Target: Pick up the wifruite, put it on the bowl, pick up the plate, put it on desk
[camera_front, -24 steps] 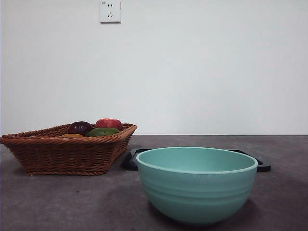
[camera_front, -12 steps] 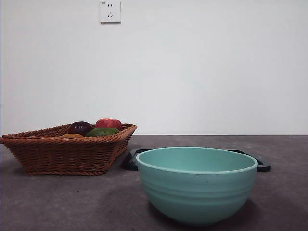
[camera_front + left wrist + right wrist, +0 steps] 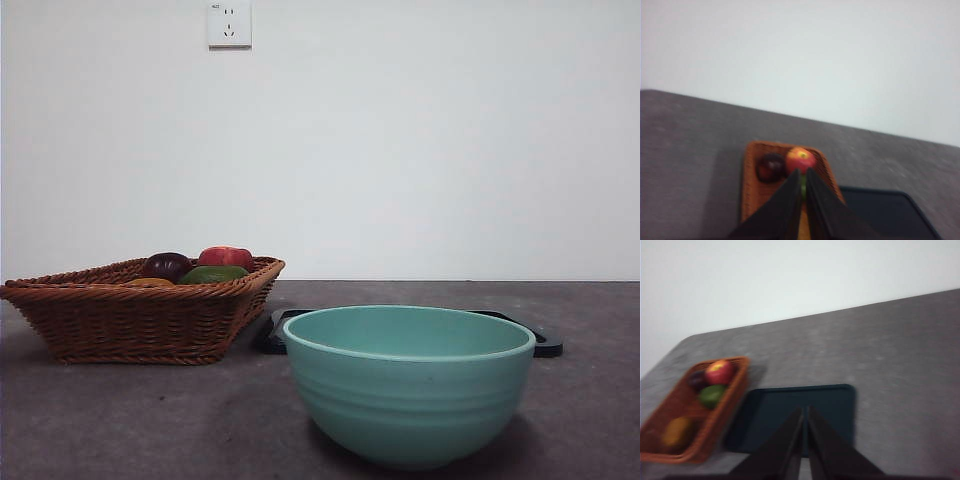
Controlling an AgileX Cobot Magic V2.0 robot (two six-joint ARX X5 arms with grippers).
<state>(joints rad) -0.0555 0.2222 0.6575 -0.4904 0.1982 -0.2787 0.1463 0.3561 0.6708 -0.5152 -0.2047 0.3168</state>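
The wifruite (image 3: 677, 431) is a dull orange-brown fruit at the near end of the brown wicker basket (image 3: 670, 450); in the front view only a sliver of the wifruite (image 3: 148, 283) shows over the rim. The pale teal bowl (image 3: 408, 385) stands empty at the front of the desk (image 3: 150, 420). Behind it lies the plate (image 3: 545, 346), a flat black tray, also seen as the plate (image 3: 830, 405) and the plate (image 3: 885, 212) in the wrist views. My left gripper (image 3: 801, 172) hovers shut high above the basket. My right gripper (image 3: 804, 409) hangs shut high over the tray. Neither holds anything.
The basket (image 3: 130, 315) at the left also holds a red fruit (image 3: 226, 257), a dark purple fruit (image 3: 165, 265) and a green fruit (image 3: 212, 274). A white wall with a socket (image 3: 229, 23) closes off the back of the desk.
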